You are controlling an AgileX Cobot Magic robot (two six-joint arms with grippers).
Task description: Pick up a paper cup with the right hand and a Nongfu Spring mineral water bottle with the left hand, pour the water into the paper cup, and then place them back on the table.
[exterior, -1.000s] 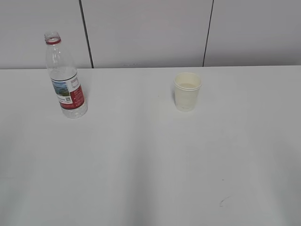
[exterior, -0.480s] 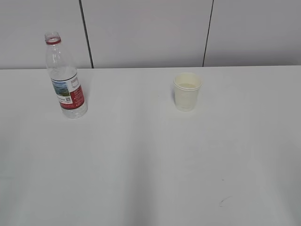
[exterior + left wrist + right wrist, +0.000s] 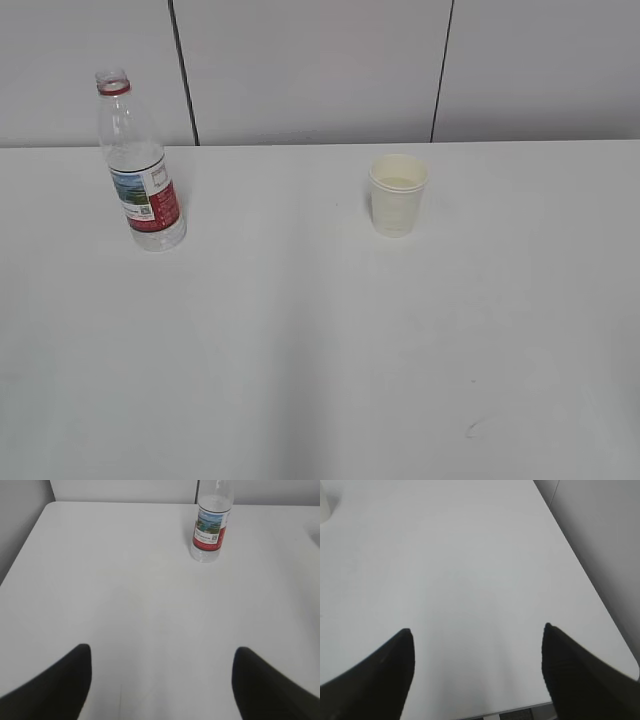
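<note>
White table (image 3: 320, 330), two items upright and well apart: we list the bottle (image 3: 138, 160) far left, cup (image 3: 398, 194) right of centre, each nearest its own arm for an easy reach. Left claw (image 3: 160, 680) and right claw (image 3: 477, 670) spread wide, empty.

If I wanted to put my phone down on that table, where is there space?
Nearly anywhere. The table is bare between the water bottle and the paper cup, and across the whole near half. Nothing is crowded; only those two spots at the back are taken.
</note>
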